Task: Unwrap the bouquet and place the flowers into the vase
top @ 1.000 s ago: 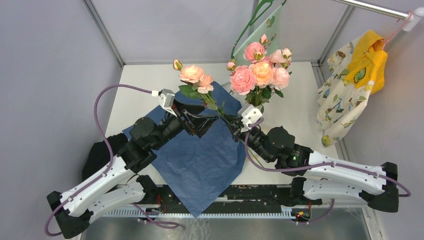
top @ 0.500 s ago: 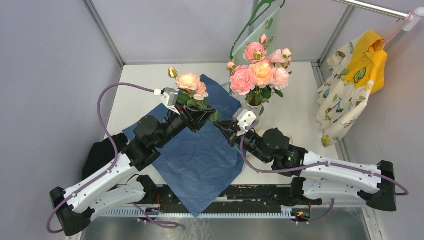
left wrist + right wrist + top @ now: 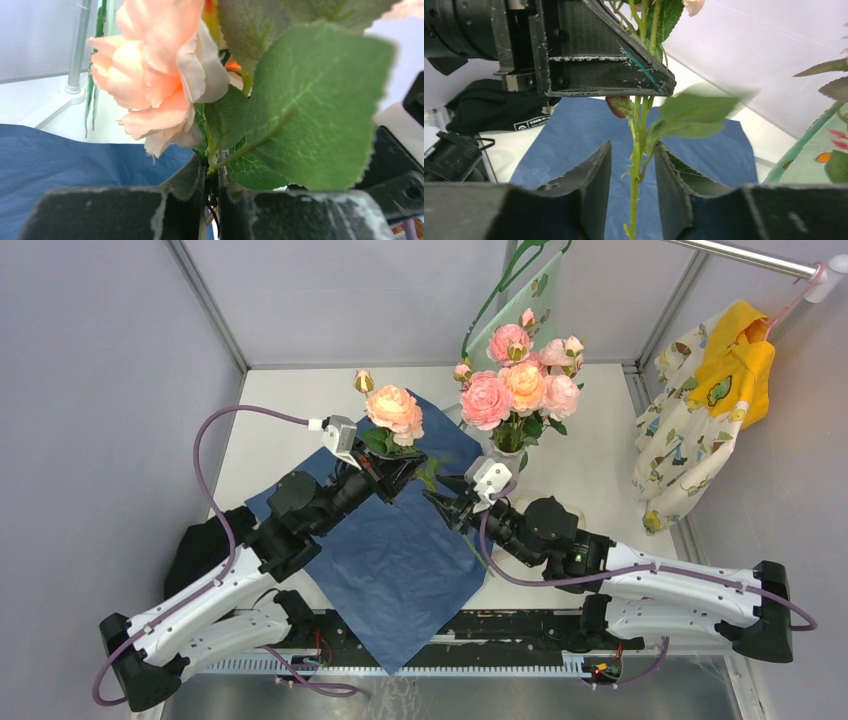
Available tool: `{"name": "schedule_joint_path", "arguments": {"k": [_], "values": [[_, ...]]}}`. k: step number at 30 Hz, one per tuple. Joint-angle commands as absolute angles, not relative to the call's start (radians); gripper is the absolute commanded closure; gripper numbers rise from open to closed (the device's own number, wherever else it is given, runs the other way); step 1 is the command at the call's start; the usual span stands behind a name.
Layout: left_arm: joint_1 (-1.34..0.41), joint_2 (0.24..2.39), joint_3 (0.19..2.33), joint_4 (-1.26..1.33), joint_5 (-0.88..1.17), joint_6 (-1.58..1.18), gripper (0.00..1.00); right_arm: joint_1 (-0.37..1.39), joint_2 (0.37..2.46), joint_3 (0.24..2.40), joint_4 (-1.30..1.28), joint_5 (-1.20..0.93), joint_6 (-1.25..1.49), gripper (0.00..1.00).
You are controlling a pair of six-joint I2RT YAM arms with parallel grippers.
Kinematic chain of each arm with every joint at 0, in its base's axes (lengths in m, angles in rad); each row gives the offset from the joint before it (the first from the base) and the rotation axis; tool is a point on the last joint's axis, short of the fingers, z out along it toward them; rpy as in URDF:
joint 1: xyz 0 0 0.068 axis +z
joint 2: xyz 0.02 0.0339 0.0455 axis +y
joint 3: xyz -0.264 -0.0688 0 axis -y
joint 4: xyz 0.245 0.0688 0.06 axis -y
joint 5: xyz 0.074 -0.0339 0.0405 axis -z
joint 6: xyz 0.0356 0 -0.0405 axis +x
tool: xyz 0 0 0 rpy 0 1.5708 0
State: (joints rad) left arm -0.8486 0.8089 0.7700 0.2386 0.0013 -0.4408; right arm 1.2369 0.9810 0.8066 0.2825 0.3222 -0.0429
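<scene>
Passing rose stem point(image 3: 638, 117) R→L | L gripper point(image 3: 212, 199) now clamps it | R gripper point(image 3: 633, 151) just let go, jaws apart | we can lift it to vase point(image 3: 509, 454)

**Both arms meeting mid-table: left pinching, right parted**

Your left arm point(image 3: 215, 600) is stretching from its base up and to the right, forearm angling toward table centre. Your left gripper point(image 3: 397, 470) is pointing up-right. Its fingers point(image 3: 100, 215) are pressing together on a flower stem point(image 3: 636, 150), with only a sliver of gap showing between them.

Your right arm point(image 3: 680, 585) is lying low, running leftward from its base, with its far end tipping up-left. Your right gripper point(image 3: 441, 504) is sitting just beside and below the left one, tips not touching it. Its jaws are standing parted, with the stem running up the gap between them.
</scene>
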Motion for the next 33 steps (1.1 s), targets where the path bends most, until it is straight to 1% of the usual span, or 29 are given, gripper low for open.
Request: {"name": "schedule_joint_path", "arguments": {"k": [1,2,4,6,7,12,19,26,33], "values": [[-0.845,0.838,0.859,0.272,-0.043,-0.342,0.94,1.242,0.908,0.8,0.324,0.362,-0.054,0.49],[-0.846,0.848,0.876,0.271,-0.048,-0.329,0.94,1.242,0.891,0.79,0.323,0.377,-0.058,0.43],[-0.845,0.874,0.922,0.274,-0.054,-0.302,0.94,1.242,0.852,0.77,0.316,0.41,-0.061,0.35],[-0.845,0.907,0.969,0.276,-0.044,-0.262,0.95,1.242,0.807,0.75,0.298,0.444,-0.057,0.3],[-0.845,0.92,0.994,0.282,-0.041,-0.247,0.94,1.242,0.788,0.742,0.286,0.451,-0.055,0.29],[-0.845,0.975,1.11,0.304,-0.014,-0.184,0.94,1.243,0.654,0.685,0.224,0.514,-0.036,0.28],[-0.847,0.987,1.176,0.382,0.062,-0.067,0.94,1.243,0.508,0.618,0.168,0.632,-0.049,0.27],[-0.846,1.028,1.183,0.487,0.122,0.057,0.93,1.243,0.462,0.587,0.171,0.678,-0.062,0.27],[-0.847,1.121,1.232,0.536,0.126,0.134,0.93,1.242,0.464,0.583,0.176,0.696,-0.085,0.26]]}}
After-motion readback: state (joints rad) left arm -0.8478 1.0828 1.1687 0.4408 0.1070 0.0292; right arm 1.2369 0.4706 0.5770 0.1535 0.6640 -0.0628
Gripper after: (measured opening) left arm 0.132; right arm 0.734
